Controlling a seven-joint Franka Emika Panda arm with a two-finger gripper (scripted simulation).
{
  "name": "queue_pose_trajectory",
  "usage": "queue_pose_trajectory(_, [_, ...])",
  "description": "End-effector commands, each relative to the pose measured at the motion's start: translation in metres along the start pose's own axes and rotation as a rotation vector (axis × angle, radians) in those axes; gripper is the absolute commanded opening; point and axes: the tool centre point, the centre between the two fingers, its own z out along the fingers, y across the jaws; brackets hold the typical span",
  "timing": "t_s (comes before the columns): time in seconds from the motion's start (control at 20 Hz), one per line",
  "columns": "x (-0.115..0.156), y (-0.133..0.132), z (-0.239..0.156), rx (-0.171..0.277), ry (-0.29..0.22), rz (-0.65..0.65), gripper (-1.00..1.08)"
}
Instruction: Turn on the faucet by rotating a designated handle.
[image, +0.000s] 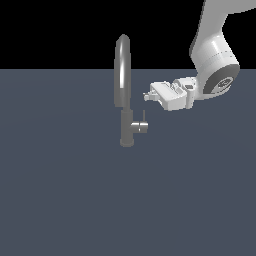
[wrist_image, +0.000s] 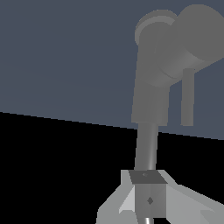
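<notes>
Faucet upright on the grey floor, mid-scene.
Handle juts toward the exterior view's right, its thin pin upright. Gripper hovers just above it, touching nothing; whether its jaws are open, I cannot tell.

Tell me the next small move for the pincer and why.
Probably lower the white pincer toward the thin lever pin of the short metal stub handle. In the exterior view the pincer hangs above that handle, apart from it, beside the tall grey gooseneck faucet. Nothing is gripped yet, so the handle cannot be rotated until the fingers reach its pin.
</notes>
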Motion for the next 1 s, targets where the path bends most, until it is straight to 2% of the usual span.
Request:
queue_pose_trajectory(0.0, [0.017,-0.001,0.003,0.044,-0.043,0.042,-1.00])
queue_pose_trajectory(0.25, [0.043,-0.001,0.009,0.108,-0.103,0.104,-1.00])
queue_pose_trajectory(0.45, [0.054,-0.001,0.012,0.137,-0.131,0.132,-1.00])
queue_pose_trajectory(0.95, [0.055,-0.001,0.013,0.139,-0.133,0.133,-1.00])
